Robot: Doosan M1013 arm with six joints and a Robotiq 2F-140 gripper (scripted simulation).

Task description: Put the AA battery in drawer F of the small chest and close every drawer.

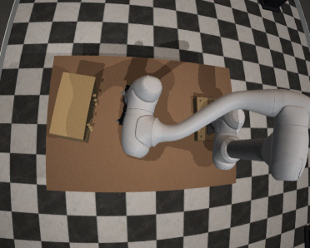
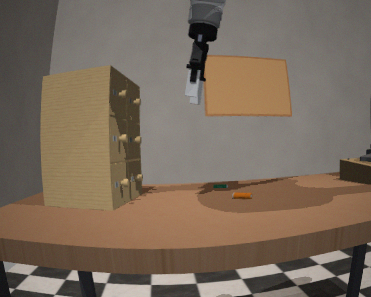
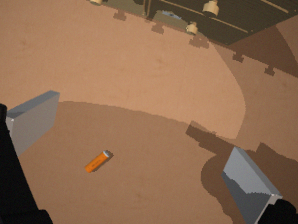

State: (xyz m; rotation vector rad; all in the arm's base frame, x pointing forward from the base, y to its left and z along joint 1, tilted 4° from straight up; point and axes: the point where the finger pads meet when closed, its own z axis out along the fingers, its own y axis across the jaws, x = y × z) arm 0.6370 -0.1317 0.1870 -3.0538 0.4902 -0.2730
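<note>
No lettering, number, brand or sign can be read in any view. The small chest [image 2: 78,140] near the left edge of the counter [image 2: 187,234] carries small label plates beside its drawer knobs [image 3: 210,7], but they are too small and blurred to make out a letter. The orange board [image 2: 247,86] on the wall behind the counter's far edge shows a plain face with no writing.
</note>
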